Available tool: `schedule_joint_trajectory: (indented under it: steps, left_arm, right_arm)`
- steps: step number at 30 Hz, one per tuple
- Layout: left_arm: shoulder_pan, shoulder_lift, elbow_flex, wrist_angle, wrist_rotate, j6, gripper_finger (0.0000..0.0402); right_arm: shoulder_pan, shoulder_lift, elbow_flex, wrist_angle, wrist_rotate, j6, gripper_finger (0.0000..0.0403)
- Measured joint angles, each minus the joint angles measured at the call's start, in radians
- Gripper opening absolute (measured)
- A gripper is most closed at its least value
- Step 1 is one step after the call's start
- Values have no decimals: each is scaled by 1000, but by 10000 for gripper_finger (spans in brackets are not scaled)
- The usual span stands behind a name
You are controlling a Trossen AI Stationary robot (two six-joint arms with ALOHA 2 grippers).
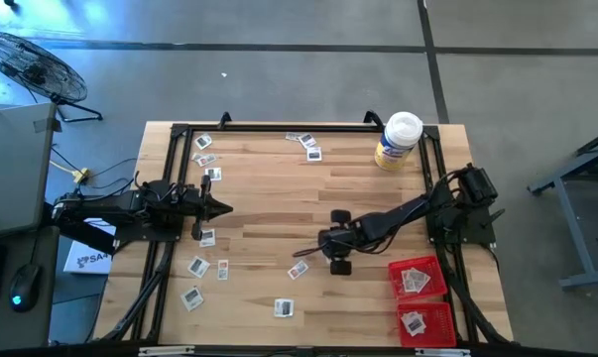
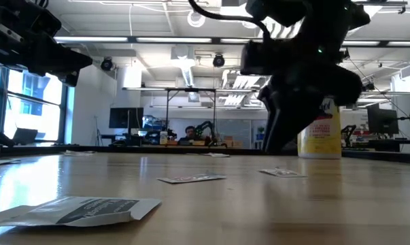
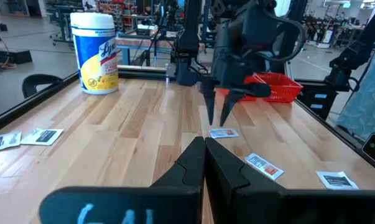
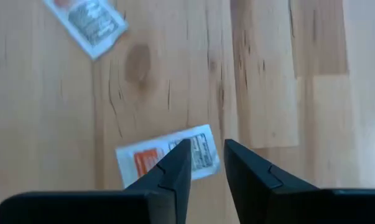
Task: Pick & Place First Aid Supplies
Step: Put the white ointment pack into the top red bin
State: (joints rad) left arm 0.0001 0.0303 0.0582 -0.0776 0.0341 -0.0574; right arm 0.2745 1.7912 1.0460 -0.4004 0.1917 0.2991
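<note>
Several small white-grey first aid packets lie flat on the wooden table, most of them near its left side. My right gripper points down at a slant over the table's middle. It is open by a narrow gap, with its fingertips just above one packet with an orange mark. Nothing is between the fingers. My left gripper waits at the left side, level and shut.
Two red trays holding packets stand at the near right corner. A yellowish jar with a white lid stands at the far right. Another packet lies close to the right gripper. A black frame borders the table.
</note>
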Motion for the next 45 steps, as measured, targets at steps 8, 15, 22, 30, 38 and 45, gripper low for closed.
schedule_joint_trajectory:
  steps: [8,15,22,30,38,45]
  left_arm:
    - [0,0,0,0,0,0,1]
    - [0,0,0,0,0,0,1]
    - [0,0,0,0,0,0,1]
    - [0,0,0,0,0,0,1]
    - [0,0,0,0,0,0,1]
    - [0,0,0,0,0,0,1]
  right_arm:
    - [8,1,-22,11,23,199,119]
    - [16,1,-98,132,36,228,117]
    - [14,-4,-180,222,60,228,93]
    - [14,-5,-218,270,60,216,61]
    - [13,-3,-222,266,49,138,8]
    - [13,-1,-203,249,57,101,5]
